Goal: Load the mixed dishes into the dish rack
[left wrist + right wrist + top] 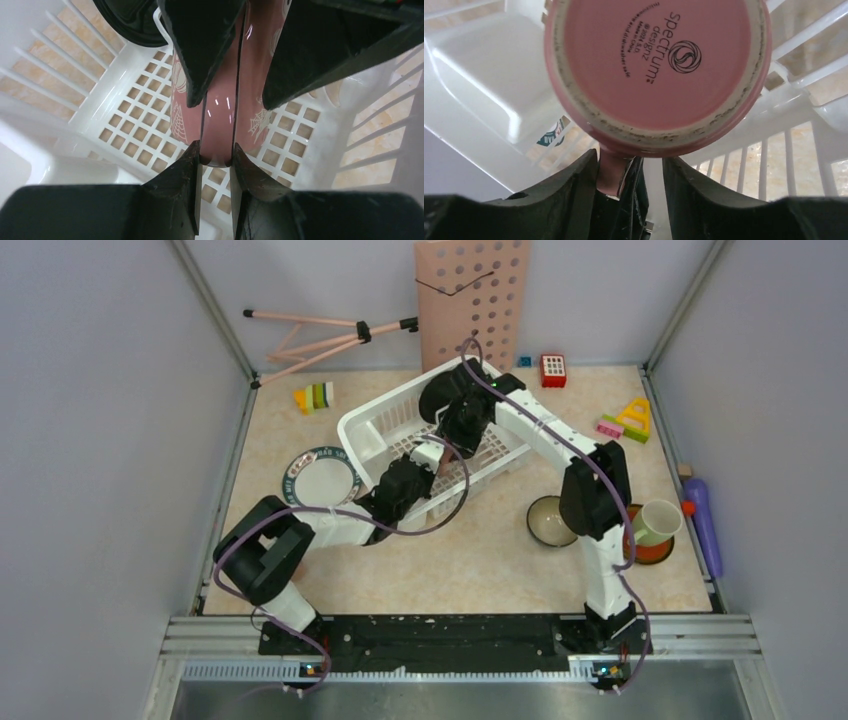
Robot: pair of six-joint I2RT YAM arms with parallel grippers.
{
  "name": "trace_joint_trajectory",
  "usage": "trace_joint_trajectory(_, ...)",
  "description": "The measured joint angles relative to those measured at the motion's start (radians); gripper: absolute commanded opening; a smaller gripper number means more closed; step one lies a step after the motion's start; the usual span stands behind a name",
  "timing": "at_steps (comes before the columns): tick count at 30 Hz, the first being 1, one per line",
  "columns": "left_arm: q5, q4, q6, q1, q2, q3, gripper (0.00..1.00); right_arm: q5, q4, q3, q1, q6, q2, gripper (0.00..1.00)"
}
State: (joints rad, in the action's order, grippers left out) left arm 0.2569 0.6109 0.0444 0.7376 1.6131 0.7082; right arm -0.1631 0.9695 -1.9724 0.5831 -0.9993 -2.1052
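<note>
In the left wrist view my left gripper (216,152) is shut on the handle of a pink cup (247,125) with a spider-web print, held over the grid floor of the white dish rack (140,130). The right gripper (630,157) faces the cup's base (654,60). Its jaws straddle the same handle, one finger against it and a gap at the other. In the top view both grippers (428,455) (462,425) meet inside the rack (370,425). Outside it lie a teal-rimmed plate (320,478), a bowl (550,520) and a green mug (655,522) on an orange plate (652,552).
A pink perforated board (475,300) leans on the back wall behind the rack, with a folded pink tripod (320,335) to its left. Toy blocks (315,397) (552,369) (628,420) lie at the back. A purple cylinder (705,525) lies along the right edge.
</note>
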Motion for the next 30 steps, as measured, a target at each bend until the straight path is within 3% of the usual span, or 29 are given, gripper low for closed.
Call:
trace_joint_trajectory(1,0.004,0.007,0.0,0.002,0.0,-0.003,0.0,0.0,-0.001,0.006,0.001,-0.005,0.0,0.32)
trace_joint_trajectory(3,0.007,0.018,0.005,0.008,0.0,-0.009,0.0,-0.011,-0.027,0.031,0.003,-0.027,0.0,0.0)
trace_joint_trajectory(9,0.019,0.072,0.001,0.021,-0.001,-0.035,0.01,-0.045,-0.134,0.101,0.004,-0.077,0.031,0.0)
trace_joint_trajectory(12,0.013,0.082,-0.01,0.022,-0.016,-0.05,0.27,-0.023,-0.148,0.126,0.013,-0.079,0.053,0.0)
trace_joint_trajectory(14,0.013,0.067,-0.033,0.025,-0.035,-0.056,0.55,-0.003,-0.159,0.147,0.021,-0.074,0.073,0.0)
trace_joint_trajectory(16,0.014,0.024,-0.071,0.029,-0.066,-0.055,0.89,0.026,-0.169,0.168,0.033,-0.038,0.092,0.0)
trace_joint_trajectory(17,0.016,0.002,-0.076,0.029,-0.082,-0.053,0.95,0.042,-0.172,0.177,0.038,-0.023,0.098,0.0)
trace_joint_trajectory(30,0.043,-0.375,-0.236,0.02,-0.452,0.018,0.98,0.171,-0.415,0.384,0.069,0.245,0.181,0.0)
